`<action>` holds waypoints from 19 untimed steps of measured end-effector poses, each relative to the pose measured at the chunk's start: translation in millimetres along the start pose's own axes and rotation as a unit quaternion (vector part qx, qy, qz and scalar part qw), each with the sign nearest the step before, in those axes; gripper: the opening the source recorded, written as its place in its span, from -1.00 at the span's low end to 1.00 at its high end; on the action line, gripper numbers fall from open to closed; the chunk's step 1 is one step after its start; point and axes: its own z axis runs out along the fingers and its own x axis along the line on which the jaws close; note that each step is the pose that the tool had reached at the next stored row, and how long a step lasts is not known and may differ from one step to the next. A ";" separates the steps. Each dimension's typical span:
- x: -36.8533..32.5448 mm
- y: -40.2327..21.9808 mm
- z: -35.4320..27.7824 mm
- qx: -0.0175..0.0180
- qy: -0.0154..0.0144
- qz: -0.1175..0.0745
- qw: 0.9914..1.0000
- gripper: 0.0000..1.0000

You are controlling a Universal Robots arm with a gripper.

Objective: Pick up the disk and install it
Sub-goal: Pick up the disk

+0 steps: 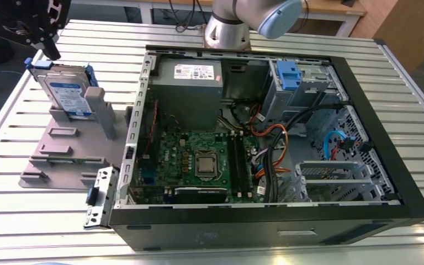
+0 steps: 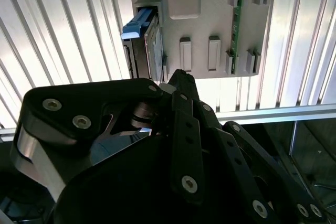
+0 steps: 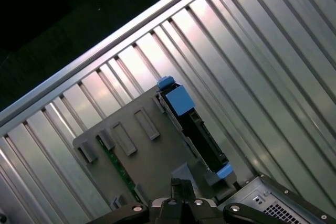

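The disk (image 1: 68, 94) stands on edge in a grey holder (image 1: 57, 149) on the slatted table, at the exterior view's left beside the open computer case (image 1: 388, 160). Its blue-and-white label faces forward and a blue bracket runs round its edges. My gripper (image 1: 49, 53) hangs just above the disk's upper far corner, apart from it, fingers together with nothing between them. In both wrist views the disk (image 2: 147, 45) (image 3: 202, 136) shows edge-on in the holder (image 2: 210, 19) (image 3: 147, 156), beyond the shut gripper (image 2: 177, 76) (image 3: 178, 185).
Inside the case are a grey power supply box (image 1: 188, 83), the motherboard (image 1: 205, 160), loose cables (image 1: 271, 138) and a drive bay with a blue latch (image 1: 289, 74) at the far right. A small metal bracket with a blue tab (image 1: 99, 196) lies against the case's near left corner. The arm's base (image 1: 228, 27) stands behind the case.
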 end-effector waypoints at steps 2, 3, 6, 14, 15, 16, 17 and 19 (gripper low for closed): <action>0.0 0.0 0.0 0.000 0.000 -0.002 1.000 -0.79; 0.0 0.0 0.0 0.000 0.000 -0.002 1.000 -0.79; 0.0 0.0 0.0 0.000 0.000 -0.004 1.000 -0.79; 0.0 0.0 0.0 0.000 0.000 -0.010 1.000 -0.79; 0.0 0.0 0.0 0.000 0.000 -0.011 1.000 -0.79; 0.0 0.0 0.0 0.000 0.000 -0.012 1.000 -0.79; 0.0 0.0 0.0 0.000 0.000 -0.012 1.000 -0.79; 0.0 0.0 0.0 0.000 0.001 -0.014 1.000 -0.79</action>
